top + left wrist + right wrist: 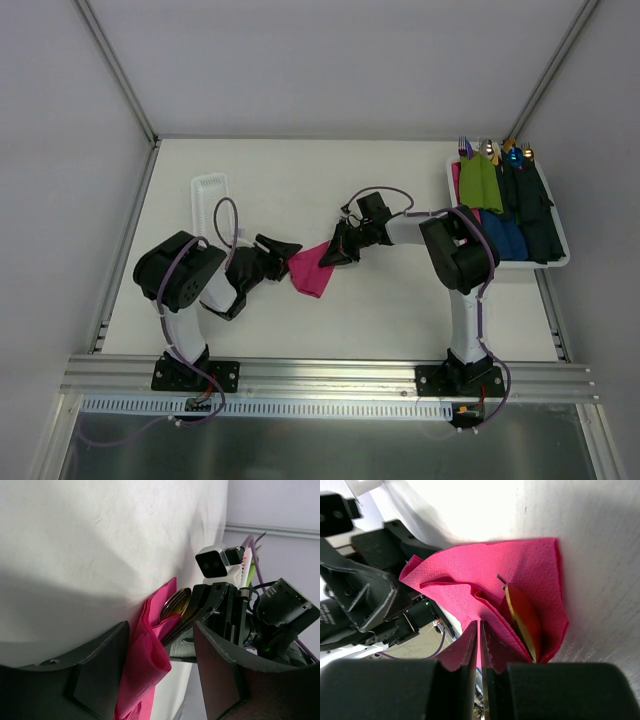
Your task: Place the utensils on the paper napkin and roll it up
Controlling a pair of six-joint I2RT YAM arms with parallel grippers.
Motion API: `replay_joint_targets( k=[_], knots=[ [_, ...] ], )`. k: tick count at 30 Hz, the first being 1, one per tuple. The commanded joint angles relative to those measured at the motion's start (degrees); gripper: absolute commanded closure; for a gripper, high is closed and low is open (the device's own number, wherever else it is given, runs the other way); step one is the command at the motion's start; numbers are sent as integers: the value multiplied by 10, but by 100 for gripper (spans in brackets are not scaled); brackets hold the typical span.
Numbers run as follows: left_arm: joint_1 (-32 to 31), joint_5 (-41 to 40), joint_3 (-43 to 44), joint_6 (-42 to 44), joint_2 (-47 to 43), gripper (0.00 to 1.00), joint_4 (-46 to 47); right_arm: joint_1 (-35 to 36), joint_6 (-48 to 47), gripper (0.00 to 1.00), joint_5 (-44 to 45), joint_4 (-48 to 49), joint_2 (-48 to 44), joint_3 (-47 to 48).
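Note:
The magenta paper napkin (310,270) lies folded in the middle of the table, between my two grippers. My right gripper (335,250) is shut on a fold of the paper napkin (470,570), its jaws pinching a thin layer of it (479,625). A gold utensil (522,617) is tucked inside the fold, and the left wrist view shows its spoon bowl (175,605). My left gripper (283,250) stands open around the napkin's other end (145,660). The paper rests against one finger only (100,670). The utensils are hidden in the top view.
A white tray (560,262) at the right edge holds green (480,182), blue (503,237) and navy napkin rolls with utensil heads sticking out. A narrow white tray (210,195) lies at the back left, behind the left arm.

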Motion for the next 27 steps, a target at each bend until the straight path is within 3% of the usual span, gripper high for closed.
replay_joint_targets(
  k=[1,9,27],
  knots=[
    [18,16,18,132,-17,43,-220,1,-36,91,70,-53,28,-7],
    [49,102,86,207,-3,46,-317,1,-37,91,70,-56,32,-3],
    [60,172,-13,228,-100,50,-302,-3,-50,92,79,-70,30,0]
  ],
)
